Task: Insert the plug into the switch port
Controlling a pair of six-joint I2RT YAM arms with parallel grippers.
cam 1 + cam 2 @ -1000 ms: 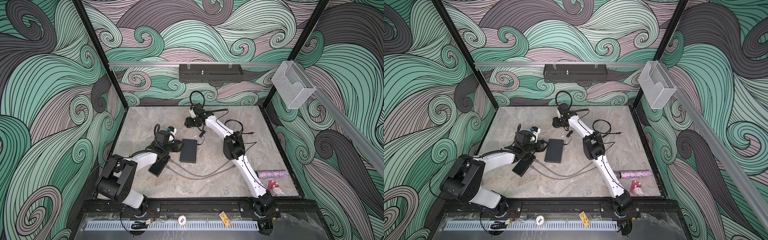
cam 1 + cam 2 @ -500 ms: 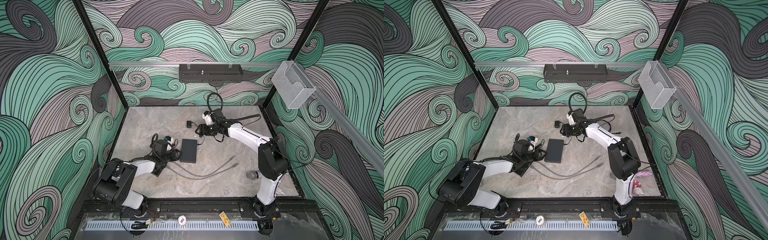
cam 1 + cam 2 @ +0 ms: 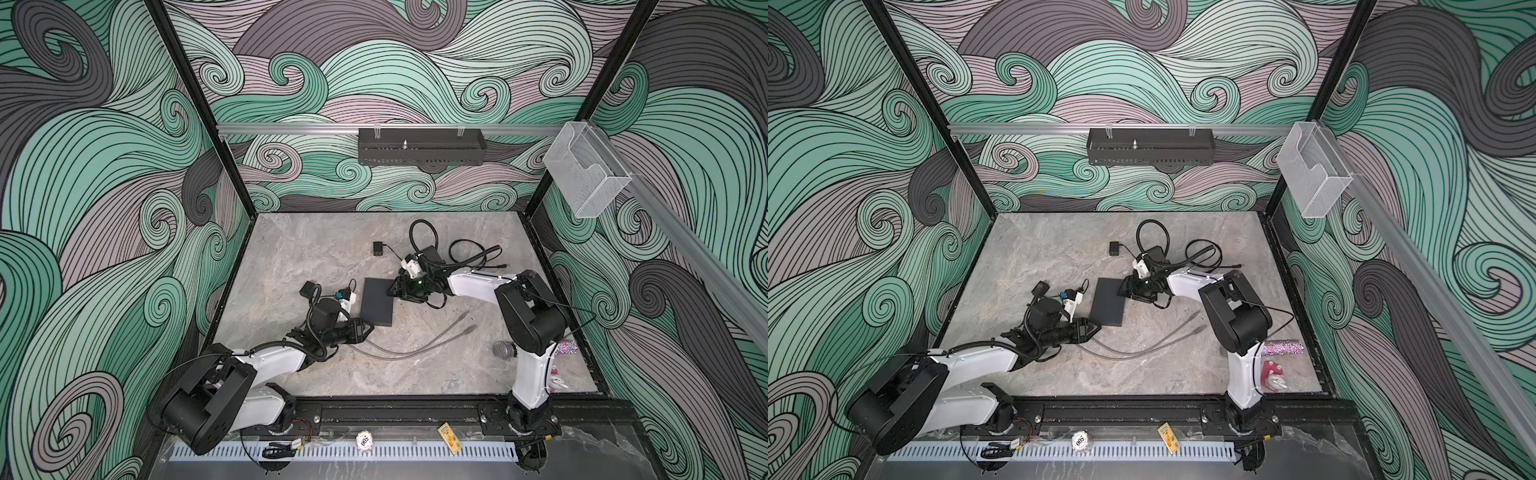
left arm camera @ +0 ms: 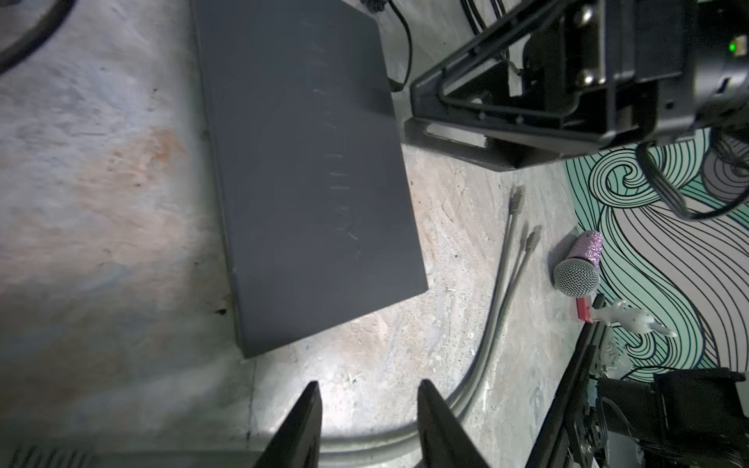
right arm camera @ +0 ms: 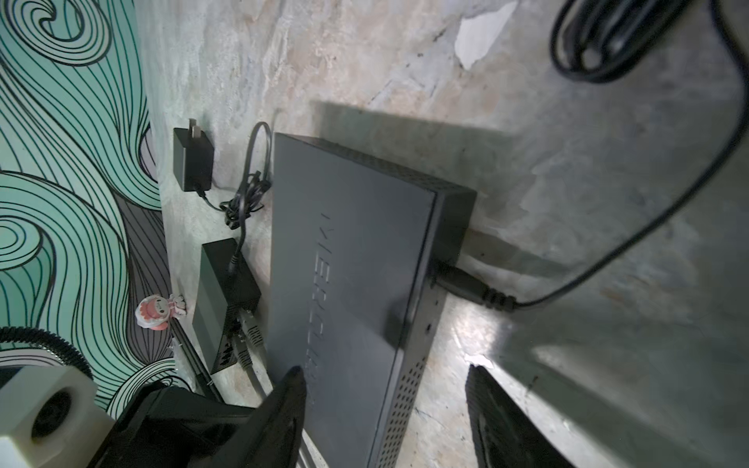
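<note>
My right gripper point(image 3: 393, 290), fingers wide, and left gripper point(image 4: 369, 384), fingers narrowing, now flank the network switch point(image 3: 377, 305), both empty, so the Ethernet plug point(image 4: 532, 240) waits ungrasped.

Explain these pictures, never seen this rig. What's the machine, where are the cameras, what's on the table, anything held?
Two robot arms are mounted along the near edge of the table, the left arm and the right arm, each ending in two jaws. Both top views come from one overhead camera pair. The other two pictures come from a camera on each wrist, looking along the jaws. On the table lie a flat dark switch, two gray plug-tipped cable ends, a microphone and a black adapter. A black lead is already plugged into the switch. Both pairs of jaws stand open and hold nothing. The right pair straddles the switch's edge.
</note>
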